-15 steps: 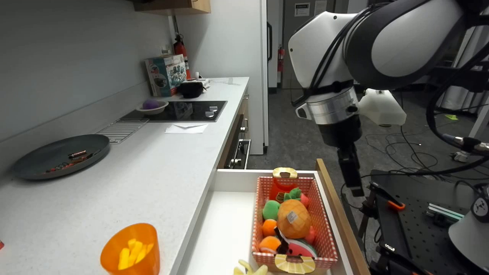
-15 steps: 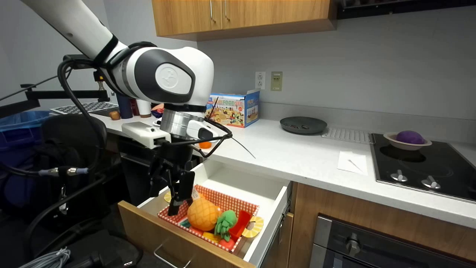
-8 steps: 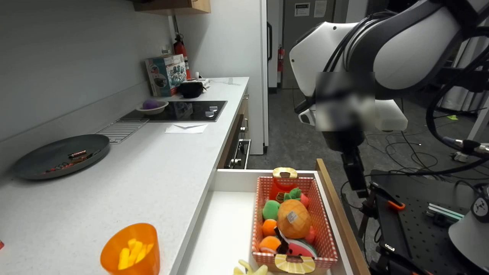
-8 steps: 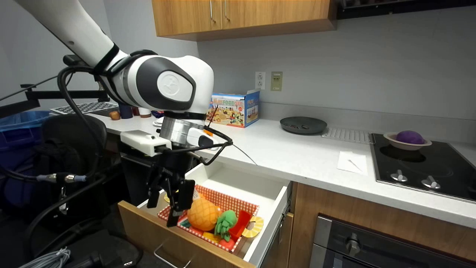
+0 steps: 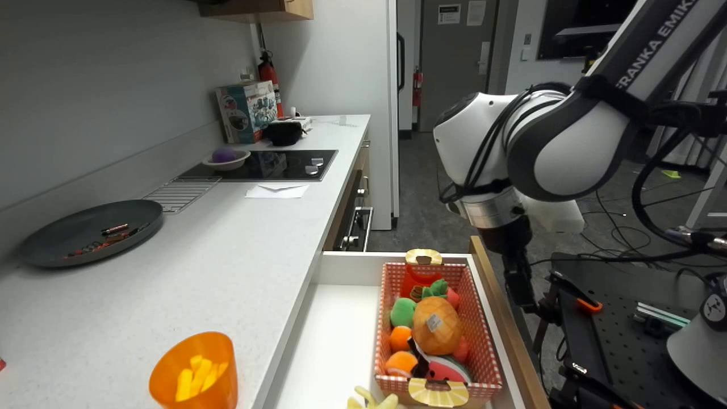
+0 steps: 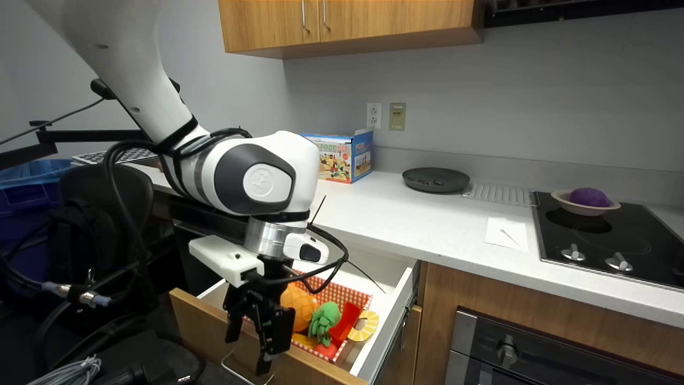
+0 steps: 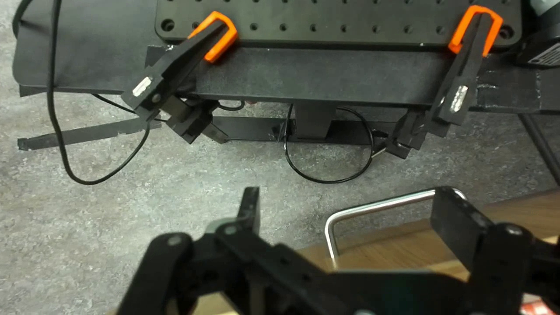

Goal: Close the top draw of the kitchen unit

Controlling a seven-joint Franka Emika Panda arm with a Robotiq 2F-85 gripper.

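The top draw is pulled open, its white floor [image 5: 335, 335] showing in an exterior view and its light-brown front [image 6: 315, 366] in an exterior view. Its silver bar handle [image 7: 385, 204] shows in the wrist view and partly in an exterior view [image 6: 232, 369]. The kitchen unit has a pale worktop [image 5: 227, 261], also in an exterior view [image 6: 427, 219]. My gripper [image 6: 248, 353] is open and empty, pointing down just outside the draw front near the handle. In the wrist view its fingers [image 7: 348, 194] are wide apart; one overlaps the handle's right end. I cannot tell if they touch.
A red checked basket [image 5: 381, 318] of toy fruit sits in the draw. A black table [image 7: 306, 74] with orange clamps stands close outside the draw front. An orange cup [image 5: 170, 375], a dark pan [image 5: 91, 227] and a black hob [image 5: 284, 162] are on the worktop.
My gripper has moved down, from higher up to low outside the draw front by the handle. The draw has not moved and the fingers stay apart.
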